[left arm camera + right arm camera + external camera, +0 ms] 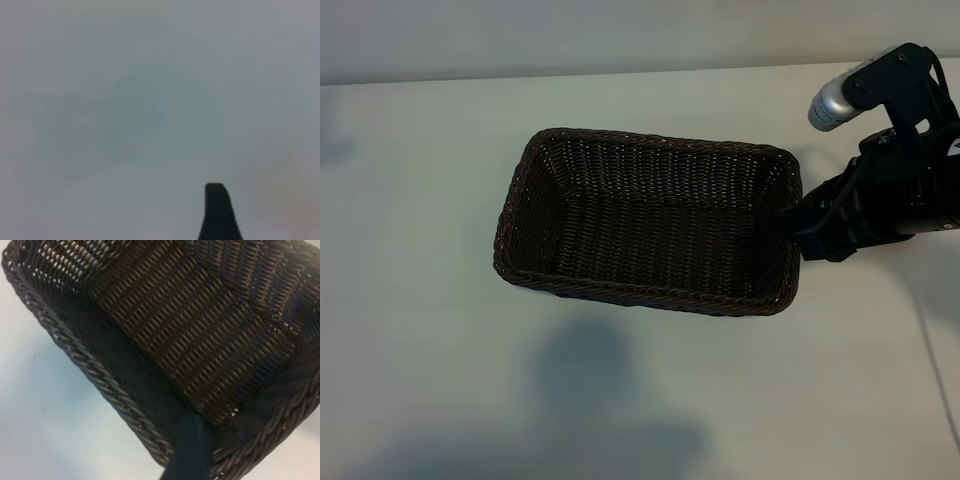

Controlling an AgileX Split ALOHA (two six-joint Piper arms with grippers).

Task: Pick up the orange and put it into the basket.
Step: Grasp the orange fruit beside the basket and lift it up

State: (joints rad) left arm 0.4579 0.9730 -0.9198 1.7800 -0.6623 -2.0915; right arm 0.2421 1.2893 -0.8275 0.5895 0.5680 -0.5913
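One arm alone appears in the exterior view: the right arm, reaching in from the side with its right claw [798,228] at the short end wall of the basket [535,195]. The dark-brown wicker basket sits on the pale counter [410,300], stretching away from that claw, and its woven floor lies bare. The right wrist view adds what the outside camera cannot — one dark finger [192,450] lies inside the basket against the end wall, the braided rim just beside it, so the claw grasps the basket's edge. The left wrist view gives only blank pale surface and a single dark fingertip [217,212] of the left claw, spread and holding nothing. No view shows the orange — its place cannot be told.
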